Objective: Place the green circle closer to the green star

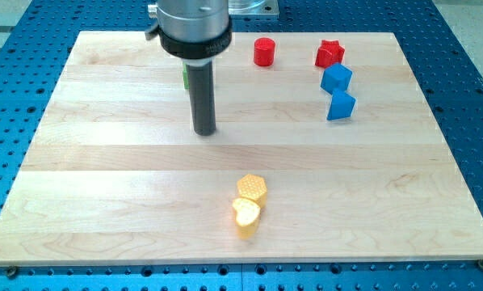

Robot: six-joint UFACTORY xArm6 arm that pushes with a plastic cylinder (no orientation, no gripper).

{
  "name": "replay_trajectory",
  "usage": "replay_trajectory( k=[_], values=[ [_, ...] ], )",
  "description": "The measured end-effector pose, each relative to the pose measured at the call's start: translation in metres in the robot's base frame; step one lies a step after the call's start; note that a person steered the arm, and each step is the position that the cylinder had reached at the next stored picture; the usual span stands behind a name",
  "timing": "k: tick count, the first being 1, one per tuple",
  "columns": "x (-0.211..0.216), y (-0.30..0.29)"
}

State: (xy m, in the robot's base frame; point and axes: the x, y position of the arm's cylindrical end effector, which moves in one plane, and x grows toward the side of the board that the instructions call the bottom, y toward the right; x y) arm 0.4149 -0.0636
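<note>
My tip point(205, 130) rests on the wooden board point(104, 162) at the upper middle-left. Only a thin green sliver point(184, 77) shows at the left edge of the rod, above the tip; it belongs to a green block mostly hidden behind the rod, and its shape cannot be made out. No other green block shows; the rod and the arm's round head point(195, 28) cover that part of the board.
A red cylinder point(263, 52) stands near the view's top middle, with a red star to its right. Two blue blocks point(336, 78) point(340, 105) sit below the red star. A yellow hexagon point(252, 188) touches a yellow heart point(246, 215) at the bottom middle.
</note>
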Motion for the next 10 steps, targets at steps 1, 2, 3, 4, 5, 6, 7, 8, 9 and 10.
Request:
replay_trajectory(
  k=[1, 2, 3, 4, 5, 6, 7, 8, 9, 10],
  values=[
    [-0.028, -0.054],
    [-0.067, -0.059],
    [-0.156, -0.062],
    [-0.222, -0.062],
    [-0.215, -0.009],
    [-0.17, 0.016],
    [-0.128, 0.015],
    [-0.194, 0.009],
    [-0.196, -0.022],
    [-0.113, -0.01]
  ],
)
